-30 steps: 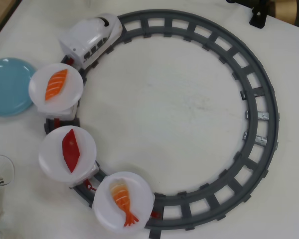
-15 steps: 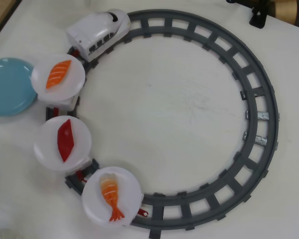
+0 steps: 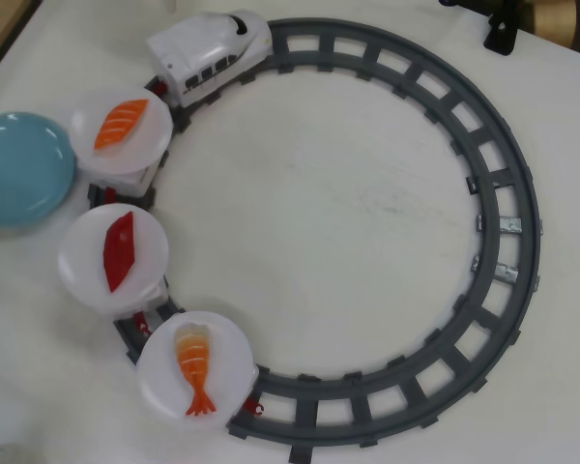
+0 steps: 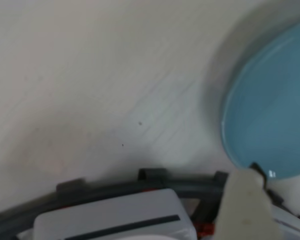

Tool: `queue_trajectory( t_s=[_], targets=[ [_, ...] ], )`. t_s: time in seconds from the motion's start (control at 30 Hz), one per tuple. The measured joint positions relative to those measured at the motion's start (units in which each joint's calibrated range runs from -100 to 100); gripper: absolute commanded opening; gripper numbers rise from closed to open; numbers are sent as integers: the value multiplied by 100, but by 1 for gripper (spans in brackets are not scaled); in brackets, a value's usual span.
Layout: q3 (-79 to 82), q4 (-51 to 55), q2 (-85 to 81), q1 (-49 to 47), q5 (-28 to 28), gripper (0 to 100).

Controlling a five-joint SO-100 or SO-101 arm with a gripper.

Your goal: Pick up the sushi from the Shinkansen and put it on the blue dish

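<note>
So, going left to right in the overhead view: the round light blue dish (image 3: 19,169) is sitting empty at the left edge, and the white plastic Shinkansen (image 3: 210,53) is hauling its white plates (image 3: 113,259) along the grey track (image 3: 503,193). The little striped shrimp sushi (image 3: 194,365) is lying on the rearmost plate. It's looking light, hard and slick, so I'd pinch across its body, not the thin tail. The gripper (image 4: 247,207) is only showing one pale finger in the wrist view, so I can't tell if it's apart or together.

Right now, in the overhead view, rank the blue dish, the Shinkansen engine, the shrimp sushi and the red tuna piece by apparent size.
1. Shinkansen engine and blue dish: too close to rank, and the picture's left edge crops the dish.
2. Shrimp sushi and red tuna piece: roughly alike, both far smaller.
</note>
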Motion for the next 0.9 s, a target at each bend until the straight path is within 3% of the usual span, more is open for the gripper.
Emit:
queue_trajectory(
  t_s=[0.27, 0.63, 0.9],
  targets=[
    [-1866, 908, 1316, 302, 714, 34],
    [-2397, 1160, 2058, 1381, 2281, 34],
    [-2964, 1160, 2573, 2002, 2985, 33]
  ],
)
